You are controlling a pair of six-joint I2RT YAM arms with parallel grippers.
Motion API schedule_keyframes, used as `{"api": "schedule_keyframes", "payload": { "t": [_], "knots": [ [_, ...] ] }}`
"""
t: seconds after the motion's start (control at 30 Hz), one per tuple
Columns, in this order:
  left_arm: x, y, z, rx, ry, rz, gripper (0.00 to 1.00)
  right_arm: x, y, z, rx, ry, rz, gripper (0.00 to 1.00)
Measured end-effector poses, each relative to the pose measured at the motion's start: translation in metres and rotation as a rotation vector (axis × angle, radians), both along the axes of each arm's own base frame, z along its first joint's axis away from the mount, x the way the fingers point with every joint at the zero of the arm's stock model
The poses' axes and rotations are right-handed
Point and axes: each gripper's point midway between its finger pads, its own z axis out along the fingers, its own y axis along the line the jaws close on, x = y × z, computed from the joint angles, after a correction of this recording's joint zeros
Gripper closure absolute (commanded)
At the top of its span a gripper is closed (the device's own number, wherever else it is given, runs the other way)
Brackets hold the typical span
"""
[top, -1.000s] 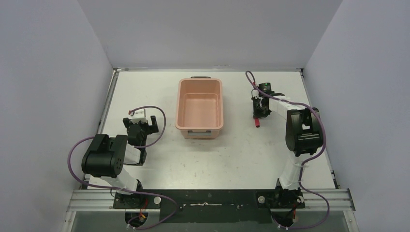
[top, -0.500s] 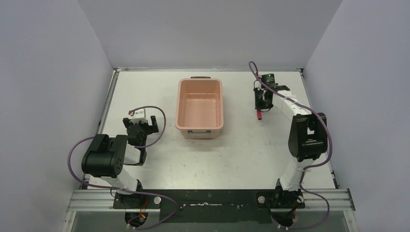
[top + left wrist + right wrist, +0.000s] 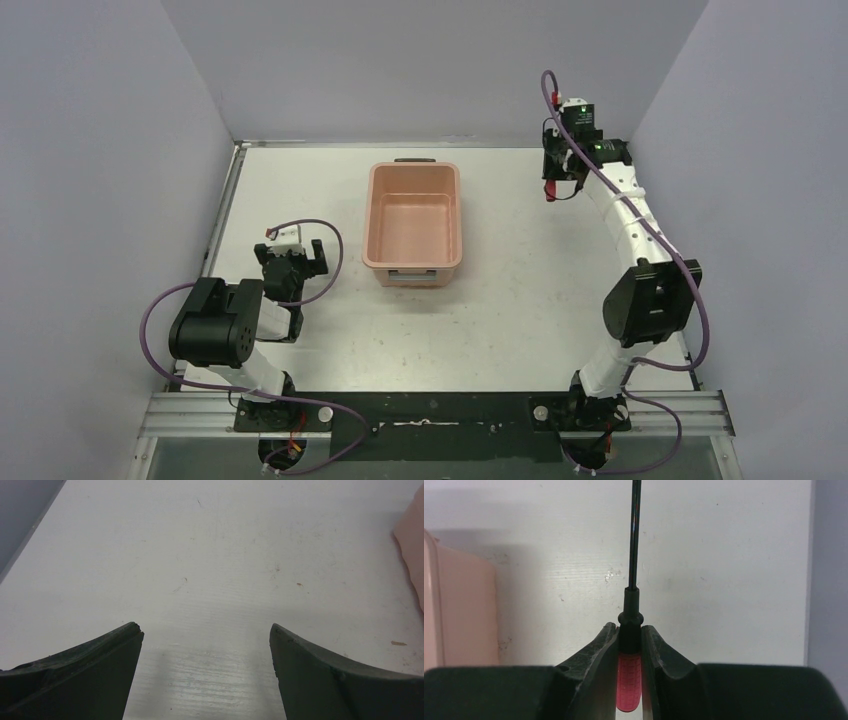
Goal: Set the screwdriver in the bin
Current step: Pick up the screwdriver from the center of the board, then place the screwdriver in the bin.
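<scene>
We lose the screwdriver's (image 3: 630, 614) tip at the frame edge. The right end effector (image 3: 629, 630) clenches its handle, arm stretched high, right of the bin (image 3: 412, 267). The left end effector (image 3: 206, 630) gapes.

L arm (image 3: 215, 335) & R arm (image 3: 650, 300): black joint housings, white link covers, purple cables (image 3: 340, 252) alongside; L gripper (image 3: 205, 626) fingers (image 3: 75, 675) dark, rough-edged.

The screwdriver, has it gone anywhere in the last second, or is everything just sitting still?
The right gripper, its fingers shut on the screwdriver, has lifted it higher and swung it away toward the far right. It is not over the bin. The left gripper stayed open and parked, and the bin did not move.
</scene>
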Motion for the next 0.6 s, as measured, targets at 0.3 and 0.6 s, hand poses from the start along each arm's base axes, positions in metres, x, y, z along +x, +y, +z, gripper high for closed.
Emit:
{"api": "schedule_keyframes", "payload": {
  "t": [0.3, 0.6],
  "knots": [
    [0.0, 0.0, 0.0, 0.0, 0.0, 0.0, 0.03, 0.004, -0.006, 0.081, -0.003, -0.123, -0.039, 1.0],
    [0.0, 0.0, 0.0, 0.0, 0.0, 0.0, 0.03, -0.007, 0.0, 0.108, -0.016, -0.149, -0.086, 1.0]
  ]
}}
